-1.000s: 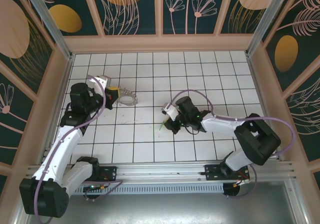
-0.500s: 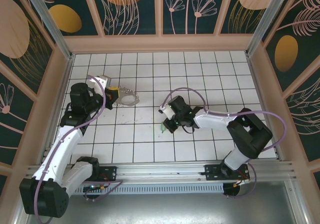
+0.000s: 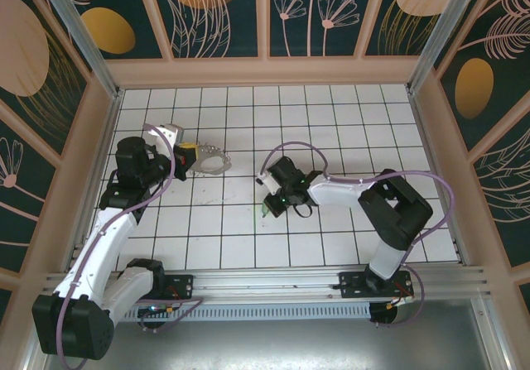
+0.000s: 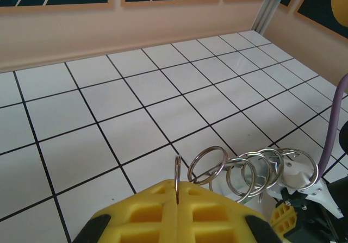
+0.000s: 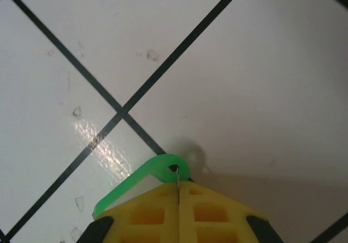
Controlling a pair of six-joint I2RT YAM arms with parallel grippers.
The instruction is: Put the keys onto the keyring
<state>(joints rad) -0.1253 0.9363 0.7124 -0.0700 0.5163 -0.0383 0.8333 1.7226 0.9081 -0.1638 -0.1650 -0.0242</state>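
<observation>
1. Top view: the right tool (image 3: 271, 204), clamped on the keys (image 3: 266, 209), has edged slightly left toward the keyring (image 3: 212, 162). The left tool (image 3: 185, 156) hasn't moved.
2. Left wrist: the left tool (image 4: 176, 210) is closed on the keyring (image 4: 244, 169), with the loops held out ahead.
3. Right wrist: the right tool (image 5: 179, 210) pinches the green tag (image 5: 144, 179). The two are closer, but threading is not yet begun.

A robot test booth: white tiled floor (image 3: 331, 113), floral wall panels (image 3: 319, 14), aluminium framing (image 3: 273, 281).

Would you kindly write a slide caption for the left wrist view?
Left gripper shut on the keyring, a chain of silvery rings over the white tiled table.
</observation>
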